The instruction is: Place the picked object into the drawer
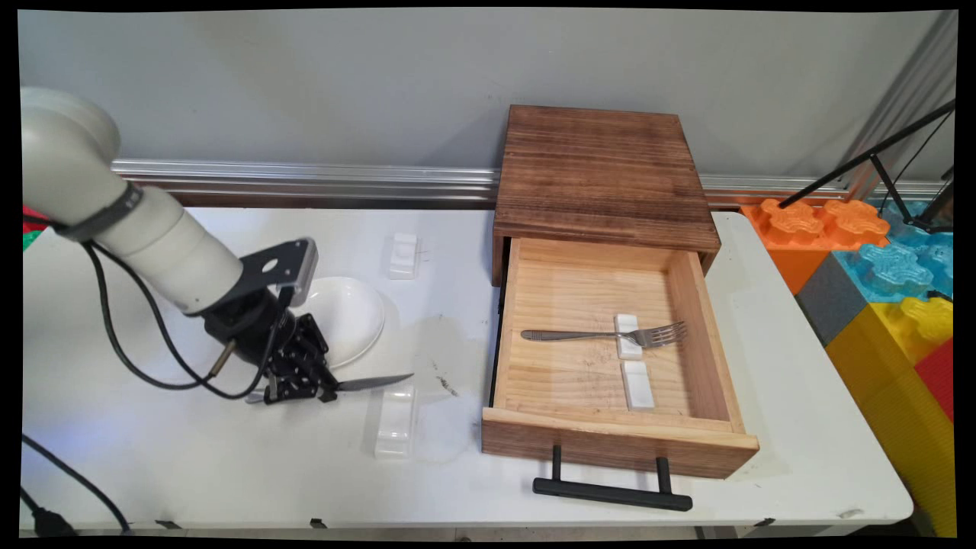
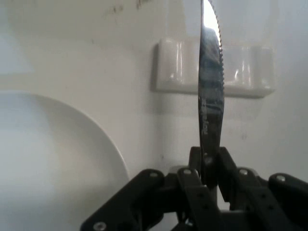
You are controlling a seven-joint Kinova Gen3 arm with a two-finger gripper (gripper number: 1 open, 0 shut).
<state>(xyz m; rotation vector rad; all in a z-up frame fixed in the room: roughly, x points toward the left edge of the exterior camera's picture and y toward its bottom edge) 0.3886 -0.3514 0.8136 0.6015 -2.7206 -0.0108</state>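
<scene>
Fingers (image 2: 226, 175): of the gripper (image 1: 326, 389), clamped tight on a knife (image 1: 371, 382) near its handle.
Knife: lies level, blade pointing toward the open drawer (image 1: 610, 446), above a white rest (image 1: 396, 420).

The tool (image 1: 324, 387) grips a knife (image 1: 374, 382) pointing right above a rest (image 1: 396, 420); a plate (image 1: 347, 319) lies just behind it, the open drawer (image 1: 610, 358) well right.

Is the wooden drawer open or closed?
Open. The drawer is pulled out from under the wooden box, so you can see the fork lying inside.
</scene>
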